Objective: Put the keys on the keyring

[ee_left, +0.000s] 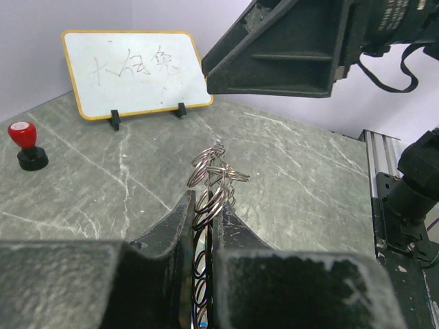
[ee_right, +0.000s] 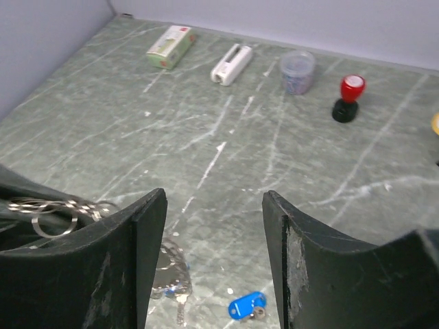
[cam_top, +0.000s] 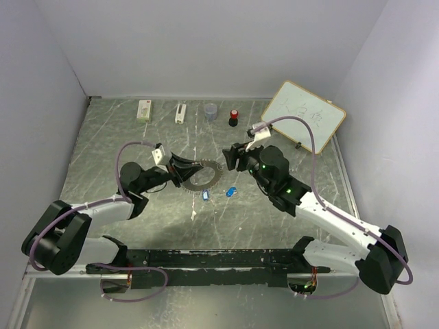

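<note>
Top external view: one round grey metal keyring (cam_top: 204, 178), fringed with small rings, is held above the marbled worktop (cam_top: 110, 144), well clear of every edge.
Left gripper (cam_top: 180, 166) pinches its rim; right gripper (cam_top: 232, 157) hovers spread wide, empty. Two keys, oval blue key (cam_top: 230, 192) and blue-and-white key (cam_top: 206, 196), lie near it.

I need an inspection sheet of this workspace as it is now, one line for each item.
Surface: grey veined table.
Job's things: keyring gripped at its rim; two blue keys loose on the table, off the ring.
Clutter: box, small white tool, clear cup, red-and-black knob, whiteboard, all at the far side.
Grippers: left gripper shut on the keyring; right gripper open, holding nothing.
Cables: purple cables loop over both arms.
Surroundings: plain white walls.
</note>
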